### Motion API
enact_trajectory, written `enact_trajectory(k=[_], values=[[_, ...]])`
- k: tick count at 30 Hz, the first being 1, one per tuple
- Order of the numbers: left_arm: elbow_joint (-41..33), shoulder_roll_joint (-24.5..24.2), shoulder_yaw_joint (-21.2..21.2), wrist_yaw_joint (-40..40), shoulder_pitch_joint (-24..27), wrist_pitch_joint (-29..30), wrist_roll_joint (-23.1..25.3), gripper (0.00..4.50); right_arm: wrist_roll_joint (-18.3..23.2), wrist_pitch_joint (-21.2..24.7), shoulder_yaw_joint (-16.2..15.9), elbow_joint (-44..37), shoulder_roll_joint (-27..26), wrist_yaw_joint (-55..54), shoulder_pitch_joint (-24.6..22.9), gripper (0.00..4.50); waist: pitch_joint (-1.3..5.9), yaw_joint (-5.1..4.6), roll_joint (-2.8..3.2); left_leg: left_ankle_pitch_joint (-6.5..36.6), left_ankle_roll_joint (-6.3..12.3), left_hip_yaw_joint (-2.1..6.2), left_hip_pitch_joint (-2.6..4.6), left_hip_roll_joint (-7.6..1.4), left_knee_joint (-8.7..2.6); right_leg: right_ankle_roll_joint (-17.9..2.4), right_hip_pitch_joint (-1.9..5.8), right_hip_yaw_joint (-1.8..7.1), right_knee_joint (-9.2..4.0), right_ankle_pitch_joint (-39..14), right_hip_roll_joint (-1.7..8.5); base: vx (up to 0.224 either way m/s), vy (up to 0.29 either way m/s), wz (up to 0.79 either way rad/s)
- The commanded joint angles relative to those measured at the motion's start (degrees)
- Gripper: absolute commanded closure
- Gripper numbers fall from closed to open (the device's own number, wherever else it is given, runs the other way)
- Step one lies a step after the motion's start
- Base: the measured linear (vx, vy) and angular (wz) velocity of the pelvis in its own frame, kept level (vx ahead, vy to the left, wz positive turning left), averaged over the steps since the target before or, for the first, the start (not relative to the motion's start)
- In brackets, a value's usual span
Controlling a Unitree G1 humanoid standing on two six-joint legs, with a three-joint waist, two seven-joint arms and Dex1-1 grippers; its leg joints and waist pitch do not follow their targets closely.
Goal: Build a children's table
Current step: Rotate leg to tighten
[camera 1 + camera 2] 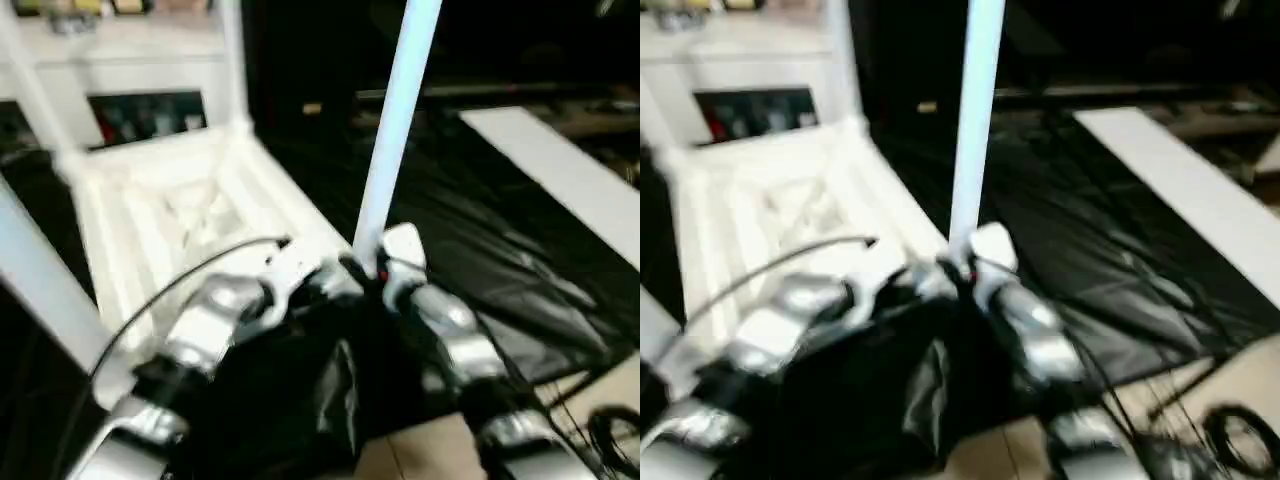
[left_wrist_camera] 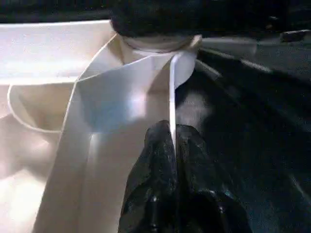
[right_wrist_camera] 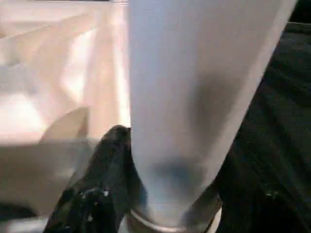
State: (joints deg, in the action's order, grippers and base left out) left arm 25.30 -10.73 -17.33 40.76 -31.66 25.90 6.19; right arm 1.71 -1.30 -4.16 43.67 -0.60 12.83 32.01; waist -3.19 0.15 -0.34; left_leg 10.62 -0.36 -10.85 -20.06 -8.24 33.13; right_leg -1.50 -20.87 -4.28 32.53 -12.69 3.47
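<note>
The white tabletop [image 1: 130,210] lies upside down on a black sheet, with white legs standing up from its corner sockets. The nearest leg [image 1: 395,120] rises from the corner in front of me. My right gripper [image 1: 388,268] is shut on the base of this leg; in the right wrist view one black finger [image 3: 104,165] presses against the leg [image 3: 194,97]. My left gripper [image 2: 173,132] is shut on the thin raised rim [image 2: 171,92] of the tabletop, right beside that corner socket [image 2: 155,46]. Other legs stand at the far right corner [image 1: 233,60], the far left corner [image 1: 30,85] and the near left [image 1: 40,270].
A white cabinet [image 1: 120,50] stands behind the tabletop. A long white board [image 1: 570,180] lies on the black sheet [image 1: 490,260] to the right. Dark cables [image 1: 610,430] coil on the pale floor at the lower right. A thin cable [image 1: 180,275] arcs over my left forearm.
</note>
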Motion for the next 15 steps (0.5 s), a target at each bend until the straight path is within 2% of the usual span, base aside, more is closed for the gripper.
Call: enact_trajectory(k=[1, 2, 3, 4, 5, 6, 8, 10, 13, 15], values=[[3.81, 2.31, -4.50, -0.99, 0.56, 1.01, 1.58, 4.50, 0.40, 1.77, -1.33, 3.58, -3.23, -0.80, 0.61, 2.29, 1.26, -0.91, 0.39, 41.19, -5.99, 4.87, 2.48, -5.24, -5.43, -2.92, -1.22, 2.10, -6.20, -35.15, 6.09, 0.000, 0.000, 0.00], [3.84, 2.29, -4.58, -0.99, 0.51, 1.02, 1.68, 4.50, 0.51, 1.83, -1.32, 3.74, -3.47, -0.61, 0.74, 2.29, 1.31, -0.90, 0.57, 41.86, -6.12, 4.97, 2.51, -5.22, -5.51, -2.97, -1.12, 2.05, -6.12, -34.41, 6.10, 0.000, 0.000, 0.00], [3.91, 2.26, -4.73, -0.97, 0.41, 0.99, 1.79, 4.50, 0.26, 1.78, -1.62, 3.97, -3.61, -0.61, 0.91, 2.34, 1.21, -0.95, 0.66, 43.27, -6.25, 5.13, 2.13, -5.25, -6.06, -2.98, -0.86, 2.00, -6.02, -32.93, 6.00, 0.000, 0.000, 0.00], [3.65, 2.08, -4.77, -0.75, 0.52, 0.92, 1.75, 4.50, -0.19, 1.01, -2.98, 3.59, -3.56, 2.05, 0.72, 2.34, 1.16, -0.90, 0.53, 43.70, -6.18, 5.07, 2.24, -5.18, -6.07, -2.98, -1.06, 2.04, -6.10, -33.17, 6.03, 0.000, 0.000, 0.00], [3.42, 1.89, -4.86, -0.48, 0.63, 0.85, 1.73, 4.50, -0.35, 0.34, -3.75, 3.07, -3.52, 3.89, 0.43, 2.34, 1.09, -0.77, 0.46, 44.21, -6.01, 4.94, 2.71, -5.02, -5.78, -2.87, -1.53, 2.05, -6.46, -34.42, 6.18, 0.000, 0.000, 0.00], [3.11, 1.64, -4.98, -0.17, 0.78, 0.78, 1.74, 4.50, -0.16, -0.50, -4.35, 2.24, -3.54, 6.04, -0.03, 2.05, 1.09, -0.75, 0.42, 44.02, -5.82, 4.91, 2.81, -4.95, -5.63, -2.75, -1.62, 2.10, -6.60, -35.13, 6.34, 0.000, 0.000, 0.00], [3.17, 1.43, -5.07, 0.23, 0.91, 0.30, 2.12, 4.50, 1.86, -1.89, -2.77, 0.92, -4.31, 8.03, -0.71, 1.74, 1.01, -0.59, 0.32, 42.25, -4.77, 5.00, 2.50, -4.98, -5.38, -2.13, -1.49, 2.30, -7.05, -37.32, 6.97, 0.000, 0.000, 0.00], [3.18, 1.26, -5.05, 0.55, 1.01, 0.20, 2.35, 4.50, 2.47, -2.34, -2.06, 1.07, -4.02, 9.41, -0.53, 1.67, 1.05, -0.55, 0.31, 41.68, -4.56, 5.10, 2.36, -5.07, -5.50, -2.42, -1.47, 2.43, -6.94, -36.98, 6.94, 0.000, 0.000, 0.00], [3.04, 0.90, -5.19, 1.15, 1.07, -0.04, 2.54, 4.50, 2.42, -2.72, -1.88, 1.23, -3.27, 10.07, -0.23, 1.31, 0.88, -0.55, 0.42, 43.09, -4.86, 5.03, 2.66, -5.15, -5.71, -2.72, -1.90, 2.32, -6.85, -36.27, 6.54, 0.000, 0.000, 0.00], [1.58, -0.67, -5.59, 3.37, 1.59, -0.51, 2.31, 4.50, 3.26, -1.49, -1.76, -0.63, -0.28, 14.26, -0.44, 1.22, 0.82, -0.53, 0.47, 44.16, -4.80, 5.09, 2.78, -5.11, -5.69, -2.36, -1.87, 2.15, -6.97, -36.68, 6.54, 0.000, 0.000, 0.00]])
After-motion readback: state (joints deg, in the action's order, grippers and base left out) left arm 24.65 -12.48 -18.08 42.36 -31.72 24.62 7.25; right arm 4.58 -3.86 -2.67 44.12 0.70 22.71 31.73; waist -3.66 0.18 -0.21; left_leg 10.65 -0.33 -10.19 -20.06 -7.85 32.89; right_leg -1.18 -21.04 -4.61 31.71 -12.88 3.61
